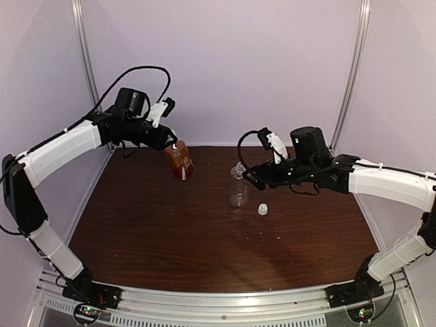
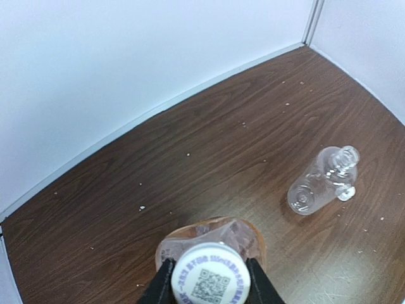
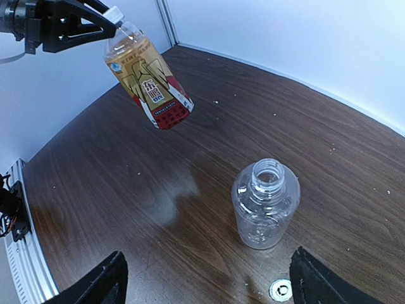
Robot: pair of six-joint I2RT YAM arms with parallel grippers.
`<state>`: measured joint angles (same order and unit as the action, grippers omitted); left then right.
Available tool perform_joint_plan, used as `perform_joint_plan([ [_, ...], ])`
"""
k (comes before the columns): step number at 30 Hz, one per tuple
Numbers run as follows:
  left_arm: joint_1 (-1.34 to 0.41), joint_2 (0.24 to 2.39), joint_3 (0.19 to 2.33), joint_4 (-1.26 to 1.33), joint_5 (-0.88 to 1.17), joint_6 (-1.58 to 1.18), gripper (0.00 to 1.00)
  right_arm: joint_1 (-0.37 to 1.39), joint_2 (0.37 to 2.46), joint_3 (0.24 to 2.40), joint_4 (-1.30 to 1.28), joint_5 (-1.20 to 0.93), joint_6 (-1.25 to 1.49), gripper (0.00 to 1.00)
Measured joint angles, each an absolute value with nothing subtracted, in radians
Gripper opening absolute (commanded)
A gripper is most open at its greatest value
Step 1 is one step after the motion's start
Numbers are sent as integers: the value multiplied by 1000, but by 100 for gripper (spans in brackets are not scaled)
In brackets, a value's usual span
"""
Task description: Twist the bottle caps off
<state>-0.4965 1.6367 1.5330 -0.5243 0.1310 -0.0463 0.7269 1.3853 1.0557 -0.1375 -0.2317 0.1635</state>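
At the left, the left gripper (image 1: 171,140) has its black jaws closed on the printed cap (image 2: 205,282) — a round white screw top with a square code on its face. The amber bottle (image 1: 180,162) hangs from it, tilted, lifted off the table (image 1: 170,238). A red and white label wraps the bottle's lower body.

The table is dark wood-grain dotted with pale specks, and white walls close its far and side edges. Near the centre the clear bottle (image 1: 238,185) stands upright with its threaded neck open, well apart from the hanging bottle. The loose cap (image 1: 262,209), small and white, lies on the wood near it, to its right.

The right gripper (image 1: 246,177) sits just beside the clear bottle, jaws spread wide and holding nothing. Bare tabletop runs from there toward the arm bases.
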Motion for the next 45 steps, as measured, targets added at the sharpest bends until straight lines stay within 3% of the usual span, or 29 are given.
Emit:
perform_joint_plan([
  [7, -496, 1428, 1446, -560, 330, 4, 0, 728, 1383, 1056, -95, -387, 155, 90],
  [11, -500, 1343, 1426, -572, 484, 20, 0, 733, 1382, 1073, -87, -496, 132, 100],
  [15, -522, 1283, 1412, -574, 610, 38, 0, 744, 1379, 1121, -90, -596, 98, 100],
  [22, -627, 1277, 1412, -577, 749, 65, 0, 786, 1365, 1176, -93, -715, 54, 100],
  [36, -735, 1354, 1418, -525, 814, 38, 0, 889, 1393, 1182, -101, -775, 25, 100],
  [45, -735, 1354, 1418, -474, 845, 14, 0, 898, 1453, 1185, -100, -775, 19, 80],
])
